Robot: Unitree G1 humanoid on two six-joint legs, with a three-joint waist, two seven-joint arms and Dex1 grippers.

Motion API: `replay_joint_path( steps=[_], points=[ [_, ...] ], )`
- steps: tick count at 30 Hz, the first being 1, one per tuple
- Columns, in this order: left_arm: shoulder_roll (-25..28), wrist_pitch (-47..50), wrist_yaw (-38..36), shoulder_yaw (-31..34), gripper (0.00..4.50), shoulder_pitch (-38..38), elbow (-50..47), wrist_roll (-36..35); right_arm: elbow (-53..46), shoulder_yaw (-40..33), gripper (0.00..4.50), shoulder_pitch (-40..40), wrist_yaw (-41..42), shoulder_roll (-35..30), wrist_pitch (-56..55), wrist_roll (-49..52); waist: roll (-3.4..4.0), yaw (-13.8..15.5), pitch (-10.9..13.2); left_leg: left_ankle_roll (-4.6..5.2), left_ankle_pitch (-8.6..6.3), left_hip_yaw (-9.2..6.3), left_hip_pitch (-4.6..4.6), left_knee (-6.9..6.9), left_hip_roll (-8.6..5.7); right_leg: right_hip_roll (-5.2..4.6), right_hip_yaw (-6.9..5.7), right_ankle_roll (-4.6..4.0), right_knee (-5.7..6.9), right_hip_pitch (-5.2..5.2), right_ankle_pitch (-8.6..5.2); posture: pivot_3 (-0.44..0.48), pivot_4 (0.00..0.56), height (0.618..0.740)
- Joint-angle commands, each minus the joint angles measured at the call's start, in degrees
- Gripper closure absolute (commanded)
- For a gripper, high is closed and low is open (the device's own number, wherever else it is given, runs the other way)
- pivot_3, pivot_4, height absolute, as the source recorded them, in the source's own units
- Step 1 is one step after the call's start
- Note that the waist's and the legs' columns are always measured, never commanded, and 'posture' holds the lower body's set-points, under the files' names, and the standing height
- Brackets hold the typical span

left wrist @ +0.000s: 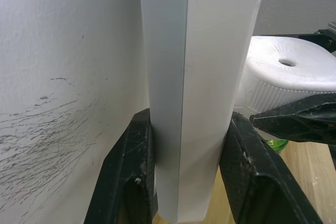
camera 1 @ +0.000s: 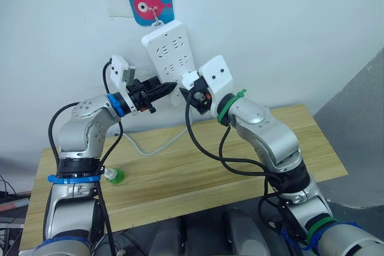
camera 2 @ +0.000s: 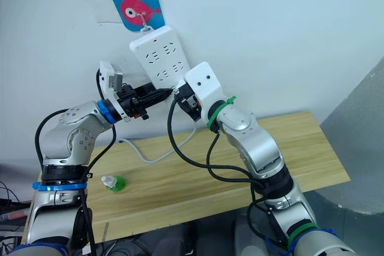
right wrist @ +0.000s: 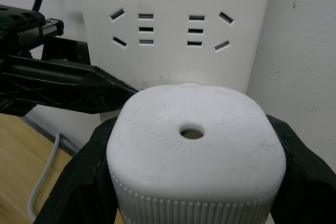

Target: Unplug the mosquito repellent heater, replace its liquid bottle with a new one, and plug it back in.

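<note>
Your table [camera 1: 180, 178] is light wood, pushed against the white wall [camera 1: 288, 28]. A white power strip [camera 1: 170, 58] hangs tilted on that wall from a hook on a blue fish sticker [camera 1: 150, 1], and its cable [camera 1: 157, 145] drops to the table behind the arms.

Left claw [left wrist: 186, 171]: closed on the power strip's lower end, one black finger [left wrist: 131, 171] on each long edge (left wrist view shows the strip wedged tight between them).

Right claw [right wrist: 194, 182]: clamped around the mosquito repellent heater [right wrist: 195, 145], fingers pressed to both its sides. The heater sits right at the strip's lower face, round vent hole facing the wrist camera, ribbed skirt below. You can't tell from these views whether the prongs are seated in a socket or just at the surface.

Both claws meet at the strip's bottom end, the left claw's tip just beside the heater.

Small green bottle [camera 1: 114, 176] with a clear cap lies on the table near the left arm, well apart from both claws. Green liquid shows under the heater in the left wrist view [left wrist: 275, 144].
</note>
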Motion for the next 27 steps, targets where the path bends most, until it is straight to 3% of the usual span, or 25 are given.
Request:
replay_joint_path(
  steps=[1,27],
  points=[
    [0.9,-0.6,0.0,0.7,3.21,-1.3,-1.0,-0.3,-2.6,-0.1,1.5,-0.2,0.6,0.9,0.0,-0.1,0.0,0.0,0.0,0.0,0.0,0.0,0.0,0.0,0.0,0.0,0.0,0.0,0.0,0.0,0.0,-0.239,0.248,0.734],
    [1.3,-3.2,0.8,0.3,3.21,-2.1,1.0,1.8,-15.5,-2.3,1.5,2.6,-0.1,0.5,13.0,1.3,0.06,0.1,0.1,0.0,0.0,0.0,-0.11,-0.05,0.01,-0.01,0.0,0.0,0.0,-0.11,0.0,-0.259,0.252,0.734]
  ],
)
